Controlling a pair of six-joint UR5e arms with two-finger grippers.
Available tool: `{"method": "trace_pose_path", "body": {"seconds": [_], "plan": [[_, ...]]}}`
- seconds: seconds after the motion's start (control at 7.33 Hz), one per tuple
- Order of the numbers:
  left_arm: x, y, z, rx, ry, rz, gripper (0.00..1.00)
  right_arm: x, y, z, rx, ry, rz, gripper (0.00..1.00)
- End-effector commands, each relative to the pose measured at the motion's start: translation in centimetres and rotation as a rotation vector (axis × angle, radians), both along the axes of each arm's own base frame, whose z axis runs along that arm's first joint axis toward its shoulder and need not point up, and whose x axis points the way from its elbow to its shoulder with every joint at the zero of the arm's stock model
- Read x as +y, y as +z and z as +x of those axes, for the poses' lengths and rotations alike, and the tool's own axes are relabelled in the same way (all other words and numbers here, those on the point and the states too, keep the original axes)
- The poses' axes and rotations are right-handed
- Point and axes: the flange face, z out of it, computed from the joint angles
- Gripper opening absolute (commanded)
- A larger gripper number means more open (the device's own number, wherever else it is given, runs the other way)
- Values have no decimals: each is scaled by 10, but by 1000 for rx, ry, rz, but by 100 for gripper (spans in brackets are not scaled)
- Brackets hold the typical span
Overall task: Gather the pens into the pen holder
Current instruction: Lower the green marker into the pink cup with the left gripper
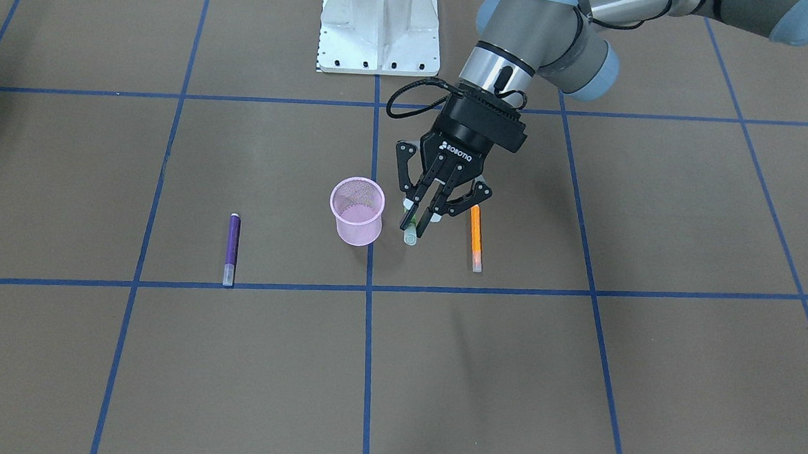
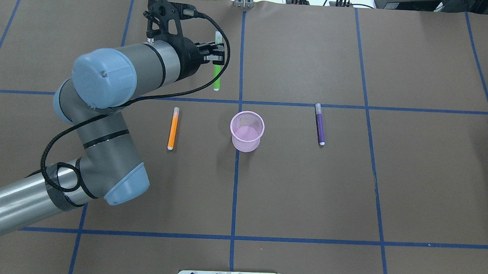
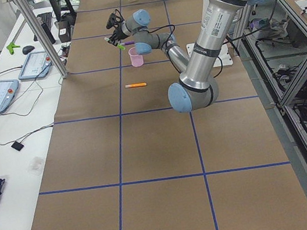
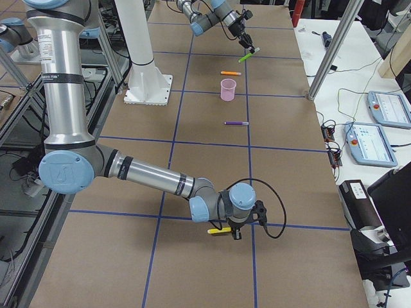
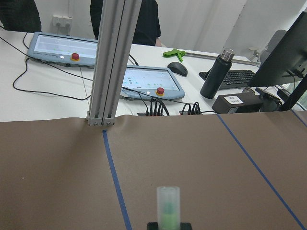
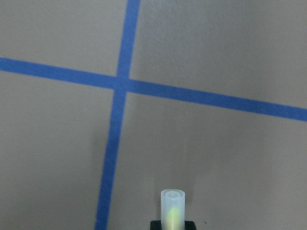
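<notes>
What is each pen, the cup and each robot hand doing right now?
Green pen: held in the air by the left hand.
Orange pen: lying on the table.
Purple pen: lying on the table.
Holder: upright, empty.
Yellow pen: held by the right hand.
Left hand: shut on green pen.
Right hand: shut on yellow pen.

The table is matte brown, crossed by a grid of blue tape lines, and the pen holder is pale pink see-through mesh. The purple pen, orange pen, green pen and a yellow pen each end in a translucent whitish cap. The left gripper is black with white lettering, and the left arm is grey and silver with pale blue joint caps.
</notes>
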Motion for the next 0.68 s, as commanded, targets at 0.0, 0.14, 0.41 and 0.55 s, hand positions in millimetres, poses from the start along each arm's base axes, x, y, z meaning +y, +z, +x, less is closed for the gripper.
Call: {"method": "trace_pose_path", "body": {"seconds": [0.0, 0.14, 0.41, 0.55], "plan": [[30, -4, 30, 1, -24, 11, 0, -15, -26, 12, -69, 27, 23, 0], [46, -5, 44, 6, -41, 14, 0, -23, -35, 11, -73, 35, 34, 0], [62, -13, 75, 22, -45, 23, 0, -42, -58, 8, -83, 69, 36, 0], [58, -4, 84, 31, -58, 28, 0, -46, -68, 7, -87, 79, 41, 0]]}}
